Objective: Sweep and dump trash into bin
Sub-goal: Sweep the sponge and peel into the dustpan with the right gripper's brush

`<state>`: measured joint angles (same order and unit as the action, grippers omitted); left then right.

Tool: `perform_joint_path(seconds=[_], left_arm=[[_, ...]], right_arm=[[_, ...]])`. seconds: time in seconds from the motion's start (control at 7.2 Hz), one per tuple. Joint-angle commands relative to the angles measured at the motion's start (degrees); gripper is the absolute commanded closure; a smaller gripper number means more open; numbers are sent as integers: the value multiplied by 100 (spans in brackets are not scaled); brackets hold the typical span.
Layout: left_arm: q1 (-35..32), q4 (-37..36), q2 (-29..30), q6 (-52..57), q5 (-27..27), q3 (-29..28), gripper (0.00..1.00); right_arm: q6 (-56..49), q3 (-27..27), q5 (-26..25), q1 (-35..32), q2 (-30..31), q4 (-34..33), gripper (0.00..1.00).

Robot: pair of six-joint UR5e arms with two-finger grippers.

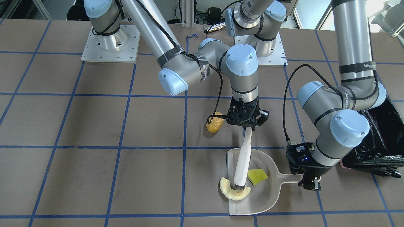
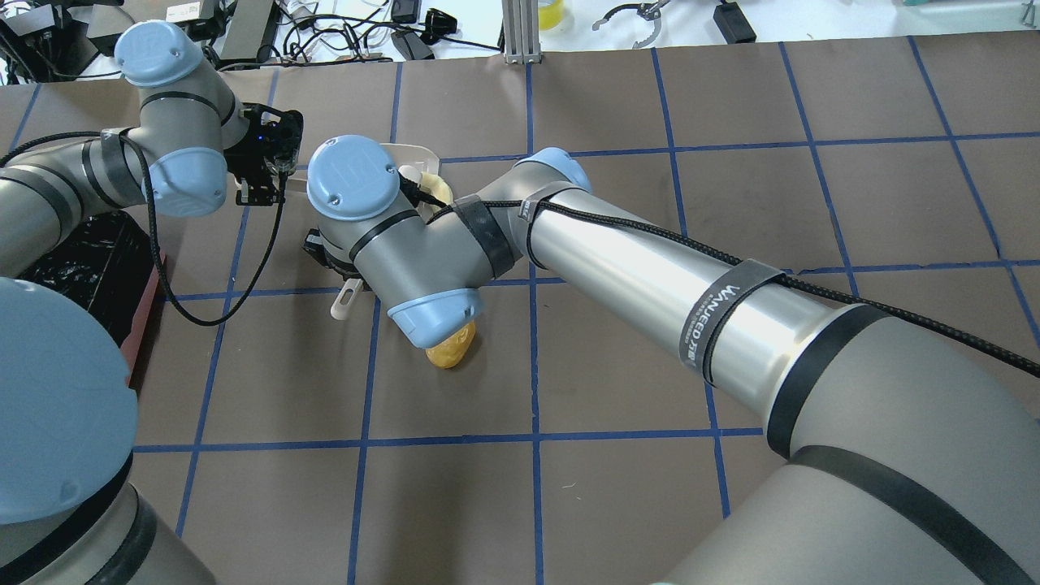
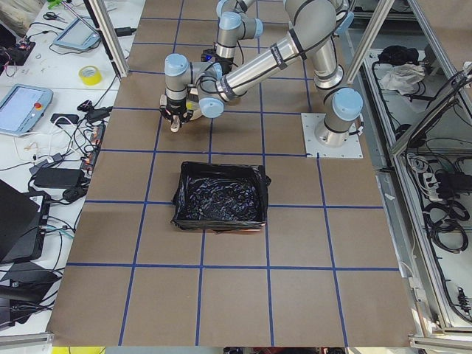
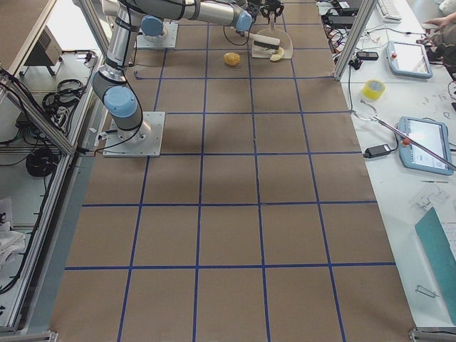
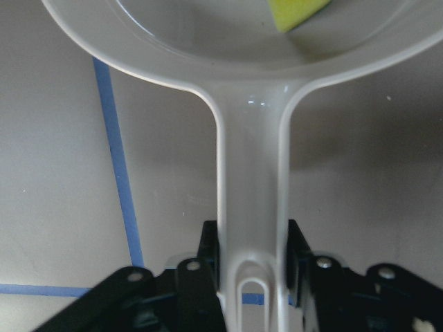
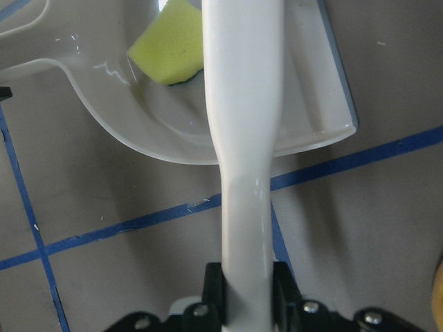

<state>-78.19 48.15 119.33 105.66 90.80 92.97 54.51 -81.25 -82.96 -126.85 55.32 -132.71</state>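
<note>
My left gripper is shut on the handle of the white dustpan, which is held up off the table at the handle; the left wrist view shows the grip. My right gripper is shut on a white brush that slants down into the pan. Its bristles rest on the pale crescent slice at the pan's open lip. The yellow sponge piece lies inside the pan. The golden-brown lump sits on the table beside my right gripper. The pink bin with a black bag stands behind my left arm.
The table is brown with blue tape grid lines. The black bag of the bin also shows close to my left arm's elbow. The two arm bases stand at the robot's side of the table. Cables and tablets lie beyond the table ends.
</note>
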Motion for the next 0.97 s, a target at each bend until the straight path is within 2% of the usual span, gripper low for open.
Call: perform_joint_path(seconds=[0.0, 0.14, 0.42, 0.56, 0.69, 0.83], left_arm=[[76, 2, -137, 103, -27, 45, 100], [146, 19, -382, 147, -19, 245, 100], [339, 11, -1154, 393, -36, 1148, 100], [584, 2, -1445, 542, -89, 1518, 100], [699, 11, -1622, 630, -81, 1731, 100], [674, 2, -1693, 509, -80, 1802, 100]], right_arm=[[-1069, -57, -315, 246, 442, 909, 100], [-1509, -75, -387, 544, 549, 1235, 100], [-2406, -293, -405, 950, 786, 1500, 100], [-2541, -652, -406, 995, 935, 1424, 100], [-2560, -986, -371, 1013, 945, 1031, 100], [-2621, -1059, -388, 1013, 902, 523, 100]])
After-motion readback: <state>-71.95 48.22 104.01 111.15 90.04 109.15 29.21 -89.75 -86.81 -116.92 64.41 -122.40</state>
